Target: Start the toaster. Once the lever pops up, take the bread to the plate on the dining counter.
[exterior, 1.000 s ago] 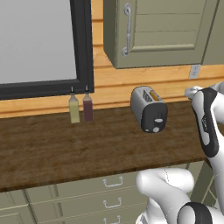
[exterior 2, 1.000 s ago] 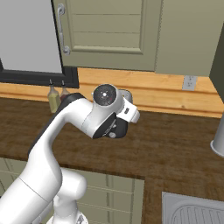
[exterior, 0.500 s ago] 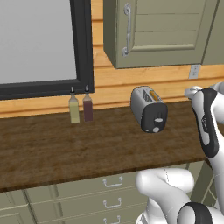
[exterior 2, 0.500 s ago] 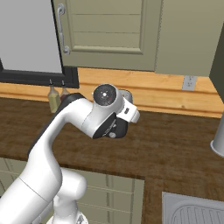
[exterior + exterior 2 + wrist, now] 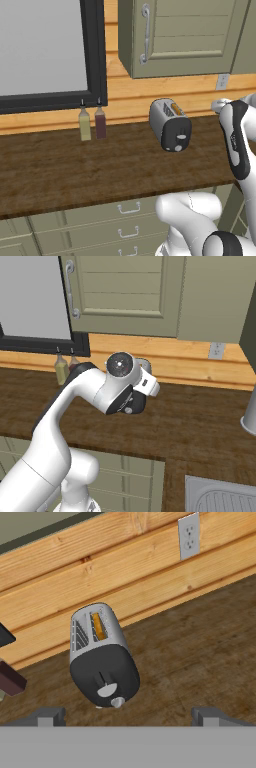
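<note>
Toaster (image 5: 170, 124) on worktop (image 5: 75, 165), bread (image 5: 176, 108) in slot.

We see our arm (image 5: 70, 421) as smooth glossy white shells, rounded and tubular, with dark grey joint bands between segments, and a round dark cap ringed in white on one joint.

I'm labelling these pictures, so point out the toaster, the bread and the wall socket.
toaster (image 5: 102, 672), hand view, black end panel.
bread (image 5: 99, 626), hand view, golden edge in the slot.
wall socket (image 5: 189, 536), hand view, middle of the plate.
</note>
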